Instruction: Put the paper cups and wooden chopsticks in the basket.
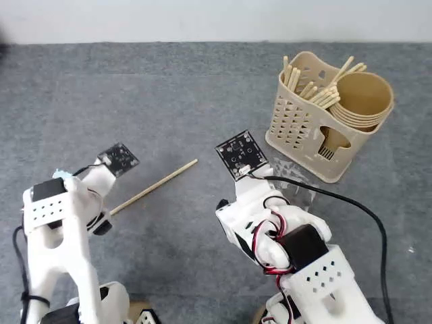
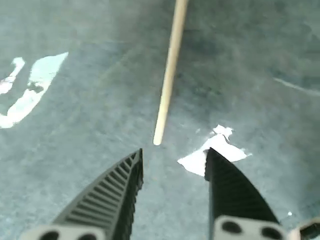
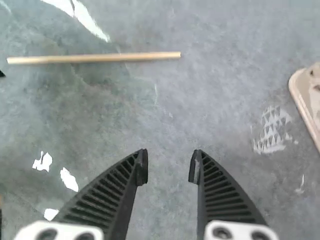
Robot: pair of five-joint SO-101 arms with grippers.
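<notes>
One wooden chopstick [image 1: 154,186] lies flat on the grey table between the two arms. My left gripper [image 2: 172,160] is open just short of the chopstick's [image 2: 170,70] near end, nothing between its fingers. My right gripper [image 3: 167,167] is open over bare table, with the chopstick [image 3: 95,58] lying crosswise some way beyond it. The beige basket [image 1: 304,135] stands at the back right, holding stacked paper cups [image 1: 364,98] and several chopsticks [image 1: 317,88].
The left arm [image 1: 61,223] and right arm [image 1: 283,236] rise from the table's front edge. A black cable [image 1: 364,216] runs from the right arm toward the front right. The basket's corner [image 3: 305,100] shows in the right wrist view.
</notes>
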